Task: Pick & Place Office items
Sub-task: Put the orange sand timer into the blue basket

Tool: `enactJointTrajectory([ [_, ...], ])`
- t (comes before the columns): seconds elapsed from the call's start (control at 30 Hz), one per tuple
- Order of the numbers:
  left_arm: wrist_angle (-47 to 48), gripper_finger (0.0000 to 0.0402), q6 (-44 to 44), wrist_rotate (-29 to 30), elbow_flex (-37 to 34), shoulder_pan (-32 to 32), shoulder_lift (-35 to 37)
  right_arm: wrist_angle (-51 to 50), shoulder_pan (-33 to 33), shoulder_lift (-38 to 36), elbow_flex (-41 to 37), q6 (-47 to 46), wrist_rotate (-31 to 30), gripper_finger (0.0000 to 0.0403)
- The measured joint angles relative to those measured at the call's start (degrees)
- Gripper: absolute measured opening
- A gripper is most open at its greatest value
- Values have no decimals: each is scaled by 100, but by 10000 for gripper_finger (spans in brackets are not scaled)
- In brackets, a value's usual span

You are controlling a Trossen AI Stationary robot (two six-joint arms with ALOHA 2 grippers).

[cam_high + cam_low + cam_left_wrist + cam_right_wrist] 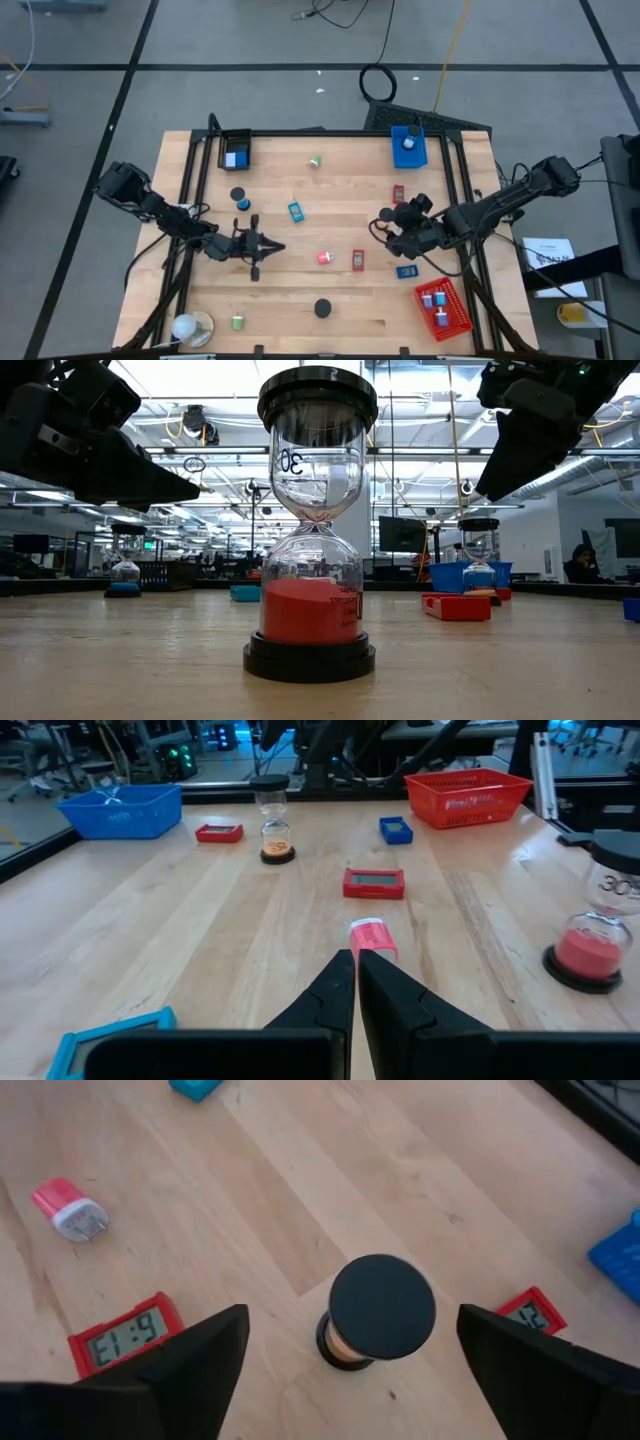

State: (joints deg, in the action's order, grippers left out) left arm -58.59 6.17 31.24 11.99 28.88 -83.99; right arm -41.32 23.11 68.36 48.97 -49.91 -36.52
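1. The right gripper (345, 1370), at the high view's centre right, hangs with fingers spread wide, empty, above a small orange sand timer (381, 1312).
2. The left gripper (356, 982), centre left, is closed and empty, near the pink charger plug (372, 937).

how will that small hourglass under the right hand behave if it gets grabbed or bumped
The hourglass stands upright, tall on a small round base, so a sideways nudge would probably tip it, and then it may roll. Its clear middle looks like glass or plastic, likely smooth and somewhat fragile. The right hand is open above it.

Red tray (452, 312) — blue tray (408, 152)
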Motion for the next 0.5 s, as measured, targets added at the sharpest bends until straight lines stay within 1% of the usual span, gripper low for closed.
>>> enactJointTrajectory([
  [0.07, 0, 26, 0, 16, 0, 0, 0, 0, 0, -25, -2, 8, -103, 355],
  [0.37, 7, 26, 2, 18, 0, 0, 0, 200, -2, 7, -2, 153, -139, 356],
  [0.5, 11, 26, 2, 20, 0, 2, 0, 368, -2, 7, -2, 154, -246, 356],
])
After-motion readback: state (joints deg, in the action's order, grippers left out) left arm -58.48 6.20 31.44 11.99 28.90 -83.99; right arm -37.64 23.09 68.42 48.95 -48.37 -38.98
